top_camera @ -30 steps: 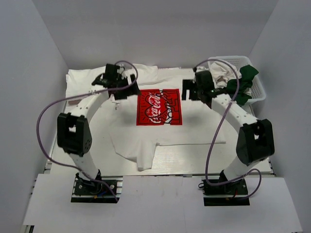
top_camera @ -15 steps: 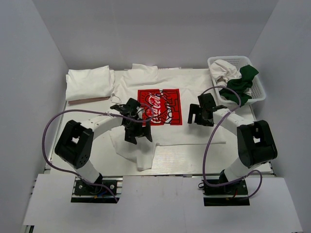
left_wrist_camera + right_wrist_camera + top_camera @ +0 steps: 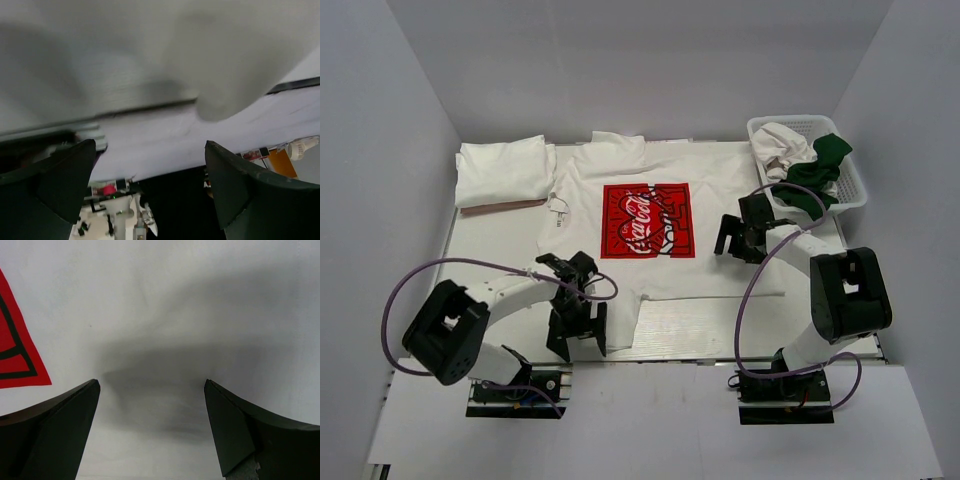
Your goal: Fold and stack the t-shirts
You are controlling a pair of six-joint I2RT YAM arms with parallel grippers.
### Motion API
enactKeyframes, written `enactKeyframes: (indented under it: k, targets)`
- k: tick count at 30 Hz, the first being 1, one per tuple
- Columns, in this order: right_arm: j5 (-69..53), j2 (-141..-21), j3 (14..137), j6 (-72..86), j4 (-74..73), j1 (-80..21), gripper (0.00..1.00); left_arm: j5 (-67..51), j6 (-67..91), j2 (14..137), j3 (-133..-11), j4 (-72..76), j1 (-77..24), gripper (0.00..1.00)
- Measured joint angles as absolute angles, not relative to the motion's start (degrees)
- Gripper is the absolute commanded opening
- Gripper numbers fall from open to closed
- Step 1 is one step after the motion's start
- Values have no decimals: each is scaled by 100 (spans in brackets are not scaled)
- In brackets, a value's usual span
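Swinging back from the red print to the near edge of the table (image 3: 720, 335) in about a second, the left gripper (image 3: 578, 342) now hangs with its jaws spread wide and nothing between them. The loose lower corner of the Coca-Cola t-shirt (image 3: 650, 220) lies just ahead of its fingertips. Farther out, the right gripper (image 3: 735, 243) has also shifted and come down; it hovers low, jaws likewise apart and empty, over plain white cloth with the print's corner to its left. The shirt lies face up and unfolded between the two claws. The left claw's retreat suggests a grab at the hem for a first fold. Well beyond it rests a folded white t-shirt (image 3: 500, 172); beyond the right claw, a basket (image 3: 855, 195) holds a white shirt (image 3: 780, 145) and a dark green shirt (image 3: 825, 160)
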State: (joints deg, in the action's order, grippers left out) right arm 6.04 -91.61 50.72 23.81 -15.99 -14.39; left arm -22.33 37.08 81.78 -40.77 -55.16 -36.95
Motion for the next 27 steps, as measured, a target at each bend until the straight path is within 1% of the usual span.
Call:
enactKeyframes:
  k: [4, 7, 10, 13, 15, 18, 20, 21, 22, 24, 25, 26, 27]
  targets:
    - [532, -9192, 5072, 2381, -1594, -1361, 90, -2106, 3848, 7848, -4115, -6233, -3699, 100]
    - [414, -9198, 5072, 2359, -1568, -1345, 90, -1874, 3872, 7828, -4613, -6587, -3695, 100]
    - [344, -9185, 5065, 2344, -1496, -1347, 90, -1688, 3911, 7918, -5151, -6477, -3691, 100]
    - [316, -9126, 5009, 2338, -1455, -1352, 90, -1623, 3951, 8224, -5269, -6082, -3686, 100]
    - [316, -9111, 4998, 2338, -1457, -1350, 90, -1542, 3972, 8639, -5269, -5946, -3686, 97]
    - [320, -9111, 4995, 2340, -1457, -1350, 90, -1262, 3999, 9260, -5269, -5968, -3682, 87]
    - [320, -9102, 4982, 2340, -1448, -1352, 90, -1107, 4018, 9529, -5269, -5996, -3656, 77]
    - [320, -9089, 4969, 2340, -1448, -1352, 90, -1055, 4023, 9601, -5271, -5990, -3649, 70]
    - [320, -9076, 4954, 2340, -1448, -1350, 90, -1026, 4034, 9636, -5293, -5996, -3647, 53]
    - [327, -9045, 4921, 2340, -1444, -1352, 90, -987, 4042, 9651, -5387, -5983, -3634, 35]
    - [340, -9035, 4904, 2342, -1441, -1352, 90, -974, 4056, 9651, -5437, -5959, -3634, 17]
    - [360, -9030, 4893, 2340, -1441, -1352, 90, -987, 4034, 9651, -5494, -5907, -3634, 10]
    - [373, -9030, 4884, 2342, -1444, -1352, 90, -967, 4058, 9651, -5524, -5883, -3634, 0]
